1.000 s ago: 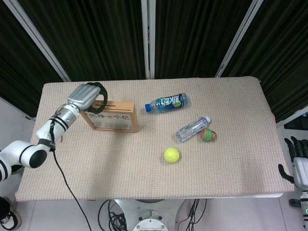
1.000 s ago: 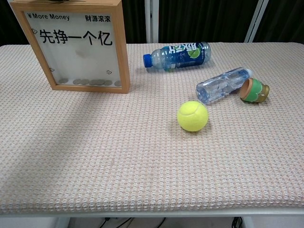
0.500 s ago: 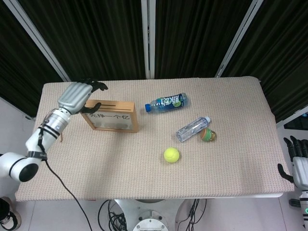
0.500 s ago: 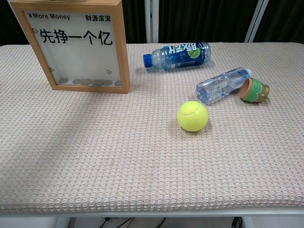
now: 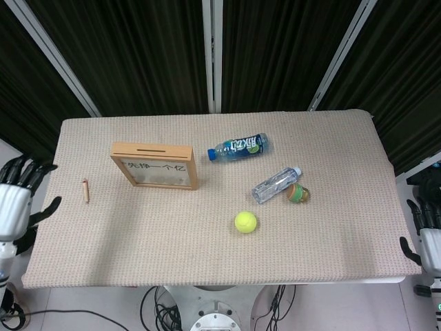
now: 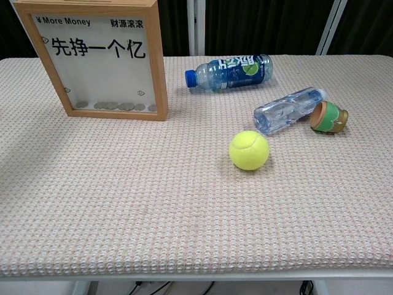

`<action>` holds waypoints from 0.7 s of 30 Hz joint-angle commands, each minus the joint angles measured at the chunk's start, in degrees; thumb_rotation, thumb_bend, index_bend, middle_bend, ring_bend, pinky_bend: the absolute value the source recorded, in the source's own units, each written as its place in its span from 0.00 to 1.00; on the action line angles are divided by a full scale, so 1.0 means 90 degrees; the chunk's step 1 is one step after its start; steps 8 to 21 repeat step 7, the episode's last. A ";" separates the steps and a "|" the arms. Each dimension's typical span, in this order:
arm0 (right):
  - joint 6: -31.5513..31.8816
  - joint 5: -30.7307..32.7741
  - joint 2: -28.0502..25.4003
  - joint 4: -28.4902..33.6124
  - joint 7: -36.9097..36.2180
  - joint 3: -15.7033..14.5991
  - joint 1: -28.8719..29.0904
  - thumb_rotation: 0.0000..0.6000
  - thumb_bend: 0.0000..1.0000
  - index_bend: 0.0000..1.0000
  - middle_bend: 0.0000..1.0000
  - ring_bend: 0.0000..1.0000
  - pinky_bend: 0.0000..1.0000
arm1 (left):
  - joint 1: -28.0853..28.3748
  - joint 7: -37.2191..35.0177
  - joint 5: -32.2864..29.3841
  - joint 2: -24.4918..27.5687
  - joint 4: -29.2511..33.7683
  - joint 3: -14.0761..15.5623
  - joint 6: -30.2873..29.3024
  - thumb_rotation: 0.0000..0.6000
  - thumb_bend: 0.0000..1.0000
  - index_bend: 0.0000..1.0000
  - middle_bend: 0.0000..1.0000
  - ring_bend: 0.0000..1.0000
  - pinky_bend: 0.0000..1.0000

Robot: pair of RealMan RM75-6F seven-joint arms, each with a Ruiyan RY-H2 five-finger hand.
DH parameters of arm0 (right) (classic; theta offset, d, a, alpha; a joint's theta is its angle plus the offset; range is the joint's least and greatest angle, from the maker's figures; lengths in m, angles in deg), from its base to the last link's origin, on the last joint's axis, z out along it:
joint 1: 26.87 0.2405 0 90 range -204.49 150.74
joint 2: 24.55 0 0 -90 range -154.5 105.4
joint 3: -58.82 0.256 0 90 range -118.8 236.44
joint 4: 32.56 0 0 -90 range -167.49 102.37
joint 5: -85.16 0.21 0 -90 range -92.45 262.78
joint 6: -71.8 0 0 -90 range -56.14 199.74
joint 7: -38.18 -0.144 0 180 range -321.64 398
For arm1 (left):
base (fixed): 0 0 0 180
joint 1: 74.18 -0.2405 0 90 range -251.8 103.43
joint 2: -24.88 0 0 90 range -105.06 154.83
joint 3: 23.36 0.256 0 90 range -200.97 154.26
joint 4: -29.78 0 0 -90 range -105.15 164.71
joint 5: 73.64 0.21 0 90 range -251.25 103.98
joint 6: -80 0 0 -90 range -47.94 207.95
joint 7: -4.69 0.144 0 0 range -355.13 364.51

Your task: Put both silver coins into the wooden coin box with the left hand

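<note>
- Upright wooden-framed coin box with a clear front pane (image 5: 156, 165), at ten o'clock on the table; long axis running nine to three, slot on top, pane facing six.
- Grey silver coins (image 6: 116, 106) lying in a row at the pane's bottom, hard to count.
- Left hand (image 5: 15, 205) off the table at nine o'clock, fingers spread, holding nothing.
- Right hand (image 5: 428, 238) cut off at the frame edge; finger state unclear.
</note>
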 commanded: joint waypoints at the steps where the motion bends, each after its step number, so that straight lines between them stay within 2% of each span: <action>1: 0.0002 -0.0060 0.0080 0.0009 0.0190 -0.0040 0.0018 1.00 0.33 0.00 0.00 0.00 0.00 | -0.0690 -0.0431 -0.0092 -0.0533 -0.0857 0.0499 -0.0008 1.00 0.23 0.20 0.13 0.03 0.14; 4: -0.0010 -0.0113 0.0143 0.0047 0.0311 -0.0059 0.0048 1.00 0.33 0.00 0.00 0.00 0.00 | -0.0769 -0.0745 -0.0271 -0.0620 -0.1194 0.0523 0.0311 1.00 0.23 0.15 0.08 0.00 0.10; 7: 0.0001 -0.0157 0.0176 0.0086 0.0426 -0.0076 0.0060 1.00 0.33 0.00 0.00 0.00 0.00 | -0.0816 -0.0934 -0.0185 -0.0732 -0.1422 0.0485 0.0327 1.00 0.23 0.14 0.06 0.00 0.07; 21: 0.0001 -0.0157 0.0176 0.0086 0.0426 -0.0076 0.0060 1.00 0.33 0.00 0.00 0.00 0.00 | -0.0816 -0.0934 -0.0185 -0.0732 -0.1422 0.0485 0.0327 1.00 0.23 0.14 0.06 0.00 0.07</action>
